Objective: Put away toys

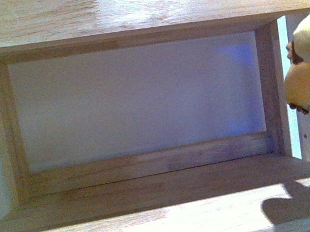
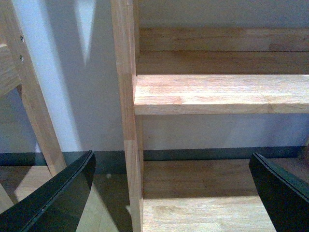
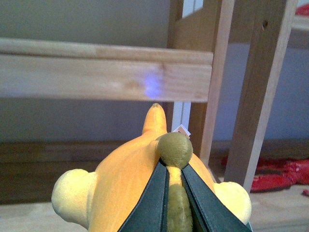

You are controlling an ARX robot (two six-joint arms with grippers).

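Left gripper (image 2: 172, 157): two fingers (image 2: 58, 198) of black plastic, seen in the left wrist view. Broad, flat-sided blades, each running straight to an angular, pointed tip. Smooth, glossy faces with a faint sheen along the upper edges.

Right gripper (image 3: 175, 168): two fingers (image 3: 153, 203), dark with a blackish-green cast, seen in the right wrist view. Slim, flat blades narrowing to fine tips. Smooth faces, edges catching paler light.

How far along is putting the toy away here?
Done: the plush is picked up, with the right gripper shut on it. In hand: it hangs at the front view's right edge, outside the shelf. Left: set it on the shelf board, which shows no toy yet, and release. The left gripper is open, holding nothing.
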